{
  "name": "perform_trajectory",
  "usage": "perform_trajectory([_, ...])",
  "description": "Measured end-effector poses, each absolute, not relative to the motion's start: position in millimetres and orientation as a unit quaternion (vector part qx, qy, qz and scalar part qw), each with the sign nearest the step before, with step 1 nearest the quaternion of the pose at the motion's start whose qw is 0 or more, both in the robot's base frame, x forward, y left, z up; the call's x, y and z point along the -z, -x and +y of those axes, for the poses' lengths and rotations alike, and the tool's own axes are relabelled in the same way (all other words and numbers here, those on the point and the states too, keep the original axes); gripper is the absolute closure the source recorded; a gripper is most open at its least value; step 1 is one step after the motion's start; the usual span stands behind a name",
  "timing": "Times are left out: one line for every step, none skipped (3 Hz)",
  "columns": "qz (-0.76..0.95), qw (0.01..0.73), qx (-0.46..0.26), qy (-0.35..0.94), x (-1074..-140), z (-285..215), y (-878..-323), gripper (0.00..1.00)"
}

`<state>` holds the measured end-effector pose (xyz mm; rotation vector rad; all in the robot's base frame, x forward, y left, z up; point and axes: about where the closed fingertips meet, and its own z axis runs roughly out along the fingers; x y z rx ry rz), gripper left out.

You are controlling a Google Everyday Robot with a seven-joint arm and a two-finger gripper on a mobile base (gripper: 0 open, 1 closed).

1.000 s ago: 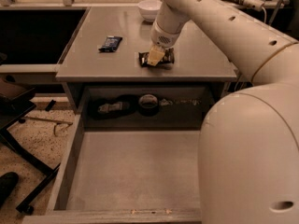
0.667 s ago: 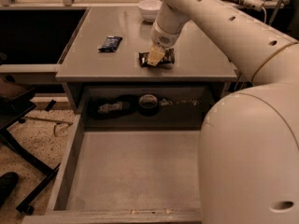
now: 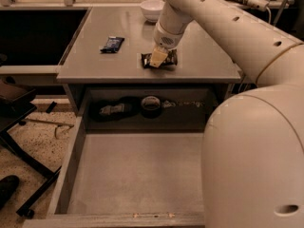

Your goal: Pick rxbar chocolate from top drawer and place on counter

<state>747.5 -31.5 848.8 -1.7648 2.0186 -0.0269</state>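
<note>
Gripper [image 3: 158, 57] contact is low on the table [image 3: 199, 56], its tip touching the rxbar chocolate [image 3: 170, 59]. The bar lies flat under it, near the front edge. Whether the gripper clamps the bar or is free of it cannot be told. With the bar resting on the tabletop, the placing step looks nearly finished. At 9 o'clock from the gripper lies a dark blue wrapped bar [image 3: 112, 43], and at 12 o'clock a white bowl [image 3: 152, 8]. At 6 o'clock the top drawer [image 3: 71, 165] stands pulled out, with no bar in its tray.
</note>
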Motion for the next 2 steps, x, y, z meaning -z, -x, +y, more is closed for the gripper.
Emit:
perform_trajectory([0.733,0.228,0.01,0.641,-848.8,-31.5,-747.5,0.12])
perform_trajectory([0.733,0.228,0.01,0.641,-848.8,-31.5,-747.5,0.0])
